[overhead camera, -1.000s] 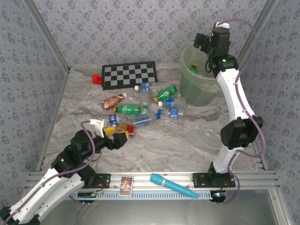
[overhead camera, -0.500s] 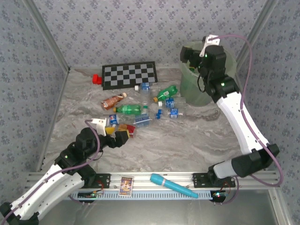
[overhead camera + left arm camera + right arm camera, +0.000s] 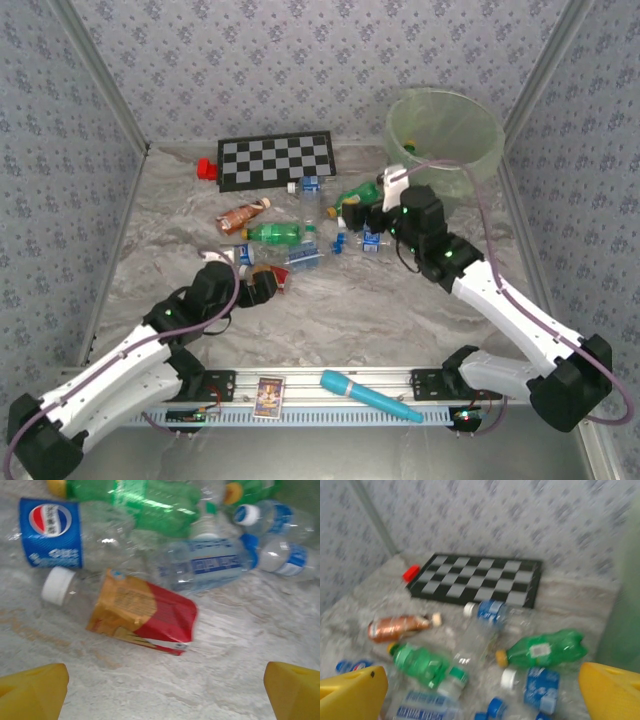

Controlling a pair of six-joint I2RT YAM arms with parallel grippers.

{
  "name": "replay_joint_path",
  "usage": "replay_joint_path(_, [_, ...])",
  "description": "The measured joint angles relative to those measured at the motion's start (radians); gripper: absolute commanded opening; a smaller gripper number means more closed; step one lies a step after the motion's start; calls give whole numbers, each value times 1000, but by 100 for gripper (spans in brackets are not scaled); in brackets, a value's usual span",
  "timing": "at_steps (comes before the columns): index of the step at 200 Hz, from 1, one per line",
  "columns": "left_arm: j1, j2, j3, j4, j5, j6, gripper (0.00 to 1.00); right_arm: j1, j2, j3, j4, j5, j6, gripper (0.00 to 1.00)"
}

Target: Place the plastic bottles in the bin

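Note:
Several crushed plastic bottles (image 3: 300,235) lie in a cluster mid-table: a brown one (image 3: 240,215), green ones (image 3: 275,233) (image 3: 358,195) and clear ones with blue labels (image 3: 303,257). My left gripper (image 3: 262,287) is open, low over the table just short of a clear bottle with a red and yellow label (image 3: 142,612) and white cap; its yellow fingertips (image 3: 30,692) hold nothing. My right gripper (image 3: 372,218) is open above the cluster's right side, looking down on a green bottle (image 3: 545,650) and a blue-labelled one (image 3: 535,687). The pale green bin (image 3: 490,130) stands at the back right.
A checkerboard (image 3: 277,160) with a small red block (image 3: 207,168) beside it lies at the back. A turquoise tube (image 3: 368,396) and a card (image 3: 268,396) rest on the front rail. Patterned walls close in the table on three sides.
My right arm has swung from above the bin down and left to the bottle cluster. My left gripper has crept forward toward the red-labelled bottle.

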Motion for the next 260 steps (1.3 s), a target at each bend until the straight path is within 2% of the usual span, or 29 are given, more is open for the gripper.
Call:
replay_joint_path(28, [0, 127, 43, -43, -43, -67, 100, 58, -19, -135, 75, -35, 1, 99])
replay_joint_path(49, [0, 189, 71, -55, -62, -135, 94, 88, -45, -220, 150, -52, 0, 100])
replay_joint_path(122, [0, 366, 109, -44, -73, -291, 90, 90, -152, -431, 350, -55, -3, 100])
replay_joint_path(167, [0, 505, 185, -19, -83, -318, 89, 83, -159, -454, 384, -56, 11, 100])
replay_joint_path(260, [23, 616, 209, 72, -68, -384, 88, 83, -179, -458, 394, -55, 15, 100])
